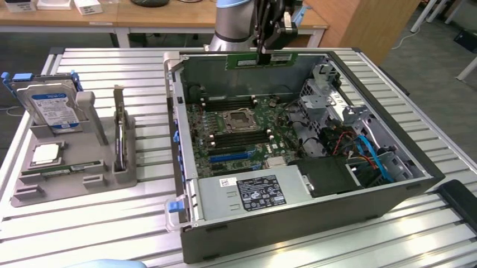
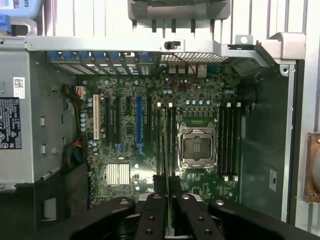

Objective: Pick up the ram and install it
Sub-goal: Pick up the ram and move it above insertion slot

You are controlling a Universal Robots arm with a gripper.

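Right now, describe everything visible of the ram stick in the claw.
The long, thin green circuit-board ram stick looks flat, with a paler patch on its face. The black claw is shut on the middle of its top edge, so it hangs level, long edge down, over the open grey computer case, touching nothing else. In the wrist view the stick appears edge-on above the green motherboard.

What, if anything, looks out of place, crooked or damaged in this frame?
Nothing stands out. The gripper holds the ram level above the open computer case, clear of the motherboard; the parts tray beside the case looks orderly.
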